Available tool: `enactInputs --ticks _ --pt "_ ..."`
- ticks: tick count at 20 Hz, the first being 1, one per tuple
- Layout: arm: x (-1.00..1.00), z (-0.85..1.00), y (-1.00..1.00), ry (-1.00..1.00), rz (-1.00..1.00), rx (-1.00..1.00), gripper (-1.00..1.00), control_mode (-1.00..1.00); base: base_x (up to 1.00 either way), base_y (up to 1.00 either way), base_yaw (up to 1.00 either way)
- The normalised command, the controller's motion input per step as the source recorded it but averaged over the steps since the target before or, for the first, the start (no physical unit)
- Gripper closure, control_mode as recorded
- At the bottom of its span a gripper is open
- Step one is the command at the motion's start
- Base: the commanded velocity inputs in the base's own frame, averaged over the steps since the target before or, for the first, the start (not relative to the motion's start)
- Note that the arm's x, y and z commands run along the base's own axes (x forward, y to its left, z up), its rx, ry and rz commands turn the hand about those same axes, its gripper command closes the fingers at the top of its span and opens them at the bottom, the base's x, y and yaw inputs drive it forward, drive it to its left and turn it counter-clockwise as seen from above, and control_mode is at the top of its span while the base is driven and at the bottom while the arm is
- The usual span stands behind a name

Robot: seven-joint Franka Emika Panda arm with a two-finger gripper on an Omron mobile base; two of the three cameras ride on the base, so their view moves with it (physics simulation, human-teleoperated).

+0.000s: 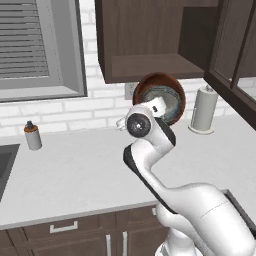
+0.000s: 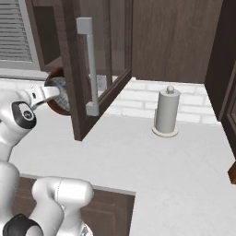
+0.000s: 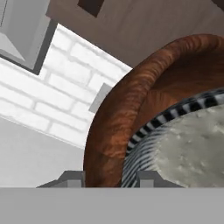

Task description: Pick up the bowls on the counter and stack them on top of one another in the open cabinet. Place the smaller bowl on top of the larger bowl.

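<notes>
Fingers [image 3: 109,178] clamped the rim of the brown wooden bowl [image 3: 118,118], grey speckled bowl [image 3: 192,144] nested inside, both tilted in the air under the open cabinet [image 1: 145,67]. White table [image 1: 75,170] below; paper towel roll [image 1: 204,109] beside the brick wall [image 1: 75,107].

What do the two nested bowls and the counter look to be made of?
Larger bowl: glossy reddish-brown wood, going by the grain streaks along its rim.
Smaller bowl: likely glazed ceramic, with a dark ribbed rim and pale speckled inside.
Counter: smooth pale grey, perhaps stone; no clear veining shows.
</notes>
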Motion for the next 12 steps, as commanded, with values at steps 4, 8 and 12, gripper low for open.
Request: enactInputs --ticks 4,8,12 --pt "0.18 1.00 0.00 -0.11 0.09 -0.05 1.00 -1.00 0.00 0.00 0.00" --pt "0.70 1.00 0.00 0.04 0.11 -0.02 1.00 -1.00 0.00 0.00 0.00" --pt "1.00 0.74 0.00 0.22 0.13 0.00 1.00 -1.00 0.00 0.00 0.00"
